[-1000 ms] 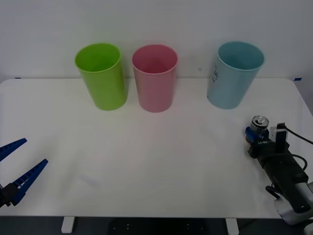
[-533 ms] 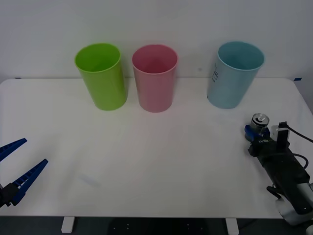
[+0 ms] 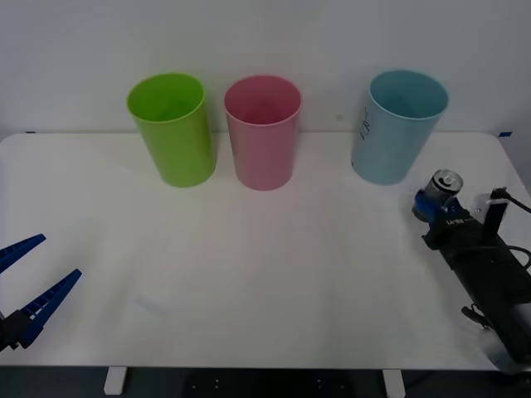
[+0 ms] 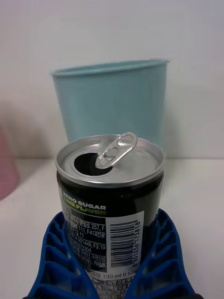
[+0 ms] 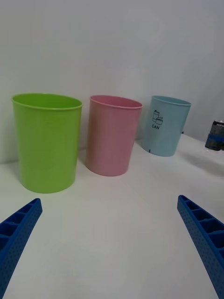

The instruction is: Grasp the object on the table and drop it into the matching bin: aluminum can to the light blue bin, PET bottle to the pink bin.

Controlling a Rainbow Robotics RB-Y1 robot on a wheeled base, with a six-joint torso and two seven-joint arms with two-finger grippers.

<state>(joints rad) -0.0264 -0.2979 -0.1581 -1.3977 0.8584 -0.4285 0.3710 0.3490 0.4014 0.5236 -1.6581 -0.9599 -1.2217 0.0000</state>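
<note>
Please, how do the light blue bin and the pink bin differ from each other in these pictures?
The light blue bin carries a dark printed mark reading CAN; the pink bin shows no mark. The light blue bin stands apart toward the right of the table, near the aluminum can held in the right gripper; the pink bin stands close beside the lime green bin. Both are tall, tapered, upright and open-topped, alike in size.

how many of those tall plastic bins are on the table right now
3, in a row along the table's far edge: the lime green bin on the left, the pink bin beside it, and the light blue bin apart to the right. None looks hidden.
</note>
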